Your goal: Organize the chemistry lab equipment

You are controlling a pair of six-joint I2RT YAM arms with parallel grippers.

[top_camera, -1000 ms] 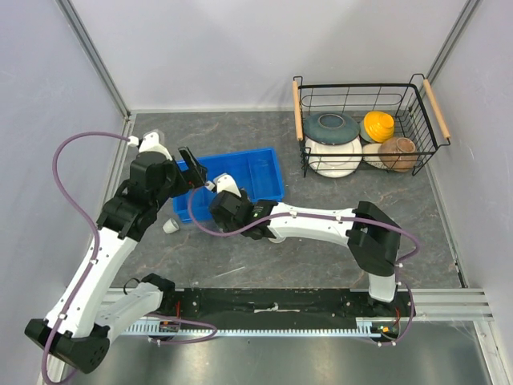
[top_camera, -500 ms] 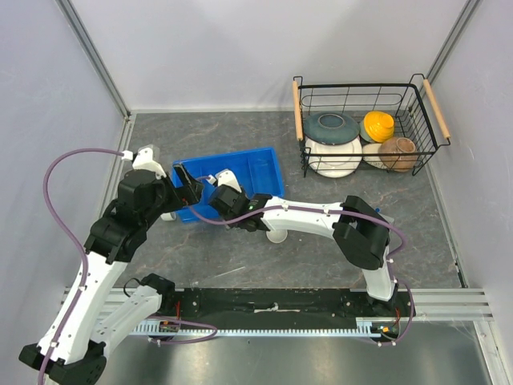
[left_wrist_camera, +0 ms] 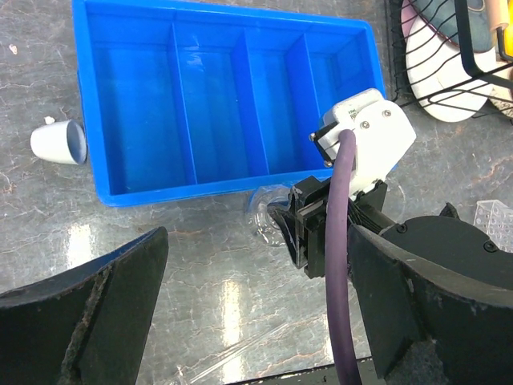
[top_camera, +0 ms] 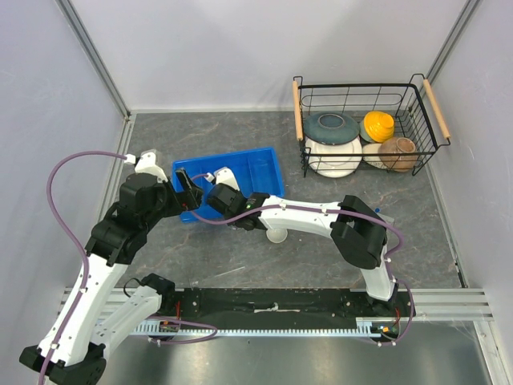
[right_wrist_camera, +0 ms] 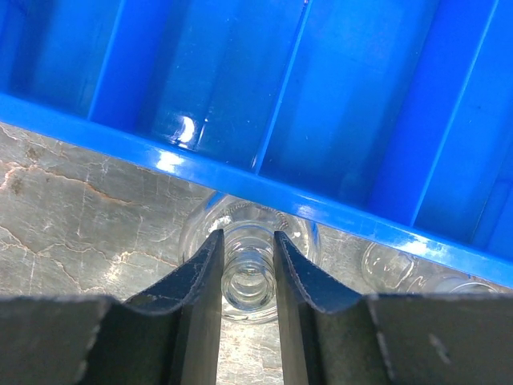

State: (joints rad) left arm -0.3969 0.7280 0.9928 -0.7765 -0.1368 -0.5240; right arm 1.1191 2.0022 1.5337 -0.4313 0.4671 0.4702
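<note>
Now right gripper (right_wrist_camera: 246, 249) is clamped on the glass flask (right_wrist_camera: 247, 290) neck beside the blue tray (right_wrist_camera: 240, 186) wall, left gripper (left_wrist_camera: 256, 245) wide apart: lift straight up, clear rim first

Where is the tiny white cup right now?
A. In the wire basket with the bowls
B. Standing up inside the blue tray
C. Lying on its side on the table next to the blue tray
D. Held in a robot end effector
C: the tiny white cup lies tipped on its side on the table, just outside the left wall of the blue tray.
</note>
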